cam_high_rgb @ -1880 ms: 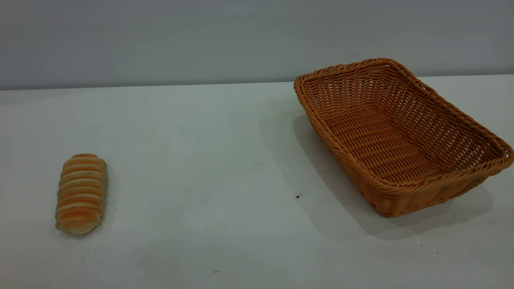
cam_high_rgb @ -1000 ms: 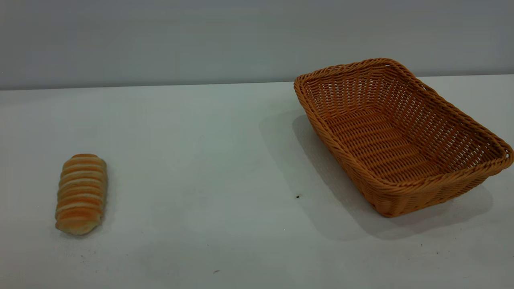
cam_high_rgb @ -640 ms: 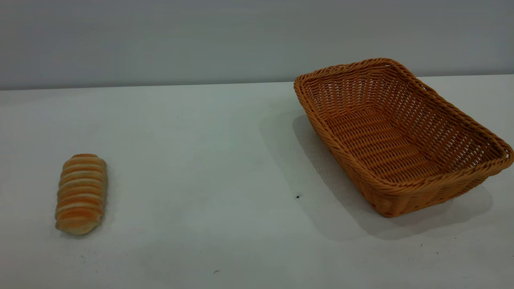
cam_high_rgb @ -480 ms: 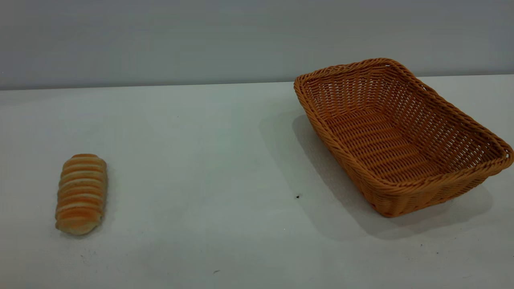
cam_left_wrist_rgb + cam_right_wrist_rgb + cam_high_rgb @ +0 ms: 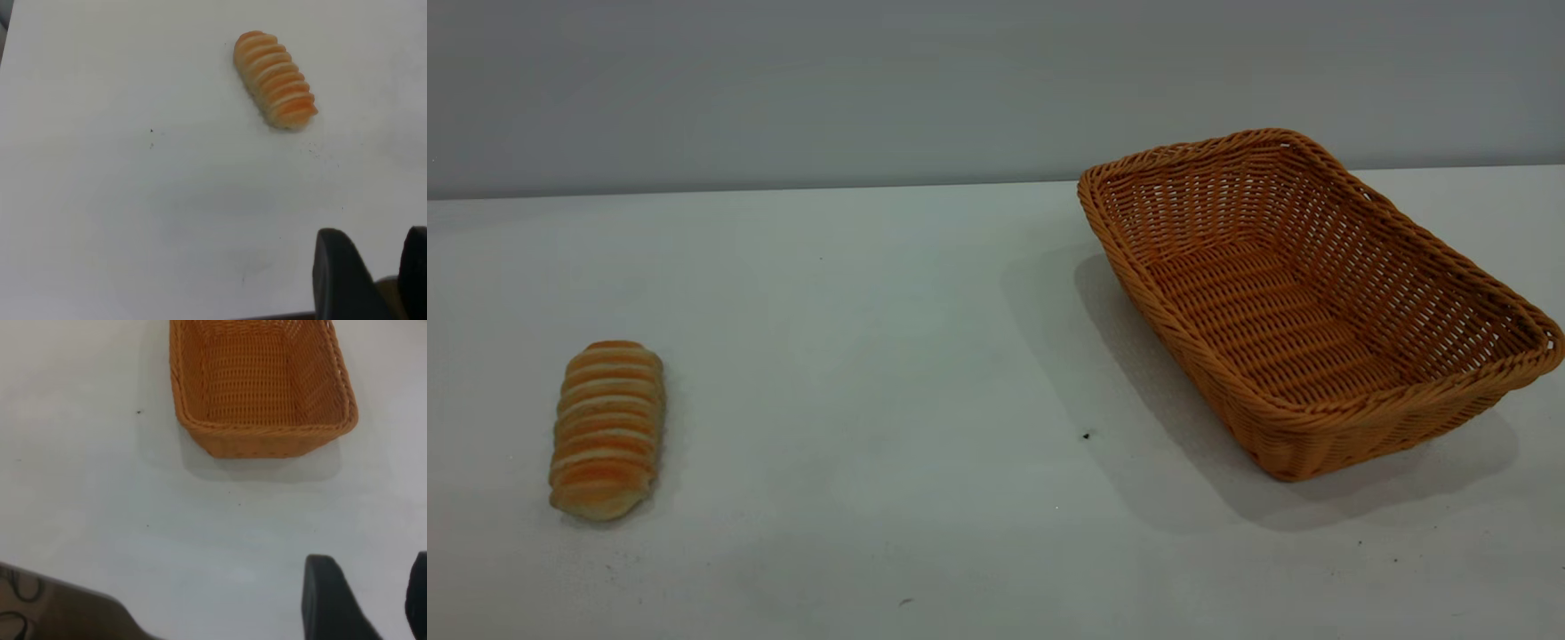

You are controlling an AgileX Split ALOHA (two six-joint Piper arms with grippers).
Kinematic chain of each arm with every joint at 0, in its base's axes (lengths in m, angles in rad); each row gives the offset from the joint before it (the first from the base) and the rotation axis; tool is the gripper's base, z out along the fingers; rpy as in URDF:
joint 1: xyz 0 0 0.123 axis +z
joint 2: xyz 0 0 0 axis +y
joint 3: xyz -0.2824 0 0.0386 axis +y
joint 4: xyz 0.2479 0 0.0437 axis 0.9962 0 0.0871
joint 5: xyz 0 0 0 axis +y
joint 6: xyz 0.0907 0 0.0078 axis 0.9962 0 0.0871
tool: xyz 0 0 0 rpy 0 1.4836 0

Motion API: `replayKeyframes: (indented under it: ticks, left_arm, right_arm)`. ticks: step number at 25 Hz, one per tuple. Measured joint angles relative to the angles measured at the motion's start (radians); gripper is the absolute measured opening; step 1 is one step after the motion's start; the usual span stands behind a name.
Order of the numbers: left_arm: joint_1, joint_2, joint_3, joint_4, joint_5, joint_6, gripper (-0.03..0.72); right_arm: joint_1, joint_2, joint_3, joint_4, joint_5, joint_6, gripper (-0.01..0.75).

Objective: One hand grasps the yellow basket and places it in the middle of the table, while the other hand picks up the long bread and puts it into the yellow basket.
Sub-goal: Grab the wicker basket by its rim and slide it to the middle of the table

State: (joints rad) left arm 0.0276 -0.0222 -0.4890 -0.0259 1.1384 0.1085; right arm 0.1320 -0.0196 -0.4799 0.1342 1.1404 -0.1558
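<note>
2 grippers (image 5: 377,280) (image 5: 363,600) — bread (image 5: 274,79), basket (image 5: 260,420) apart

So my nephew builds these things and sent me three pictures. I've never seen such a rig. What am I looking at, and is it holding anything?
It is a robot with two arms at a white table. The wide picture comes from a camera looking the same way as the arms, which are out of its frame. It shows the long bread on the left and the yellow basket, with nothing in it, on the right. The other two come from cameras on the wrists. The left gripper looks at the bread, the right gripper at the basket. Both have their fingers apart and hold nothing.
</note>
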Motion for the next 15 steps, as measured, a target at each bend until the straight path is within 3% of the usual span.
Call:
replayKeyframes:
  ticks: [7, 10, 15]
  left_arm:
    - [0.000, 0.052, -0.002, -0.007, -0.004, -0.018, 0.281]
    - [0.000, 0.161, -0.023, -0.025, -0.069, -0.001, 0.281]
    - [0.000, 0.349, -0.067, -0.127, -0.293, 0.066, 0.281]
  right_arm:
    - [0.000, 0.063, -0.003, -0.004, -0.031, 0.057, 0.324]
    - [0.000, 0.211, -0.004, 0.014, -0.152, 0.077, 0.334]
    - [0.000, 0.530, -0.004, 0.126, -0.403, 0.083, 0.382]
